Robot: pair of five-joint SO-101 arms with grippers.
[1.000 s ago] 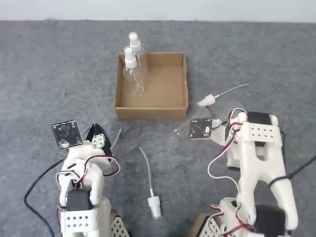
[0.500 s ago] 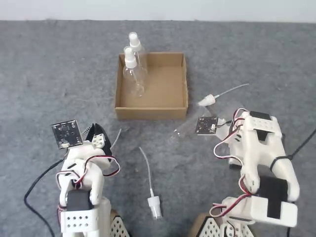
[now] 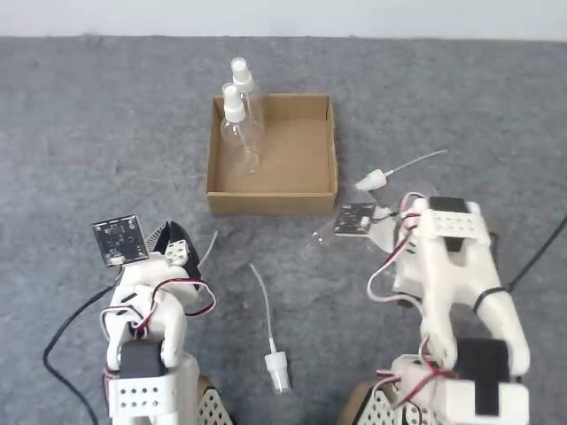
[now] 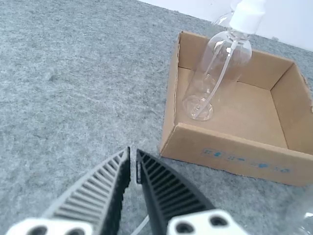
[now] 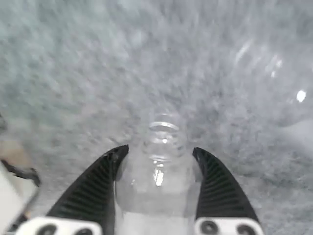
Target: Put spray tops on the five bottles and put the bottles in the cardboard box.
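Right gripper (image 5: pixel 160 150) clasps the clear, uncapped plastic bottle (image 5: pixel 159 183); left gripper (image 4: pixel 133 155) is closed and empty. Hold that open neck steady for capping.

Robotics lab bench is indicated. Table top (image 3: pixel 80 133) is covered w/ grey felt-type mat; plain pale wall (image 3: pixel 283 16) is seen at rear. Left arm (image 3: pixel 146 350) and right arm (image 3: pixel 456 274), white plastic parts, are fitted w/ exposed wiring (image 3: pixel 379 270) and bare circuit boards (image 3: pixel 120 241).

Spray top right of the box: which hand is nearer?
Right. The right hand, gripping an uncapped bottle, lies just short of the spray top; the left hand is far across.
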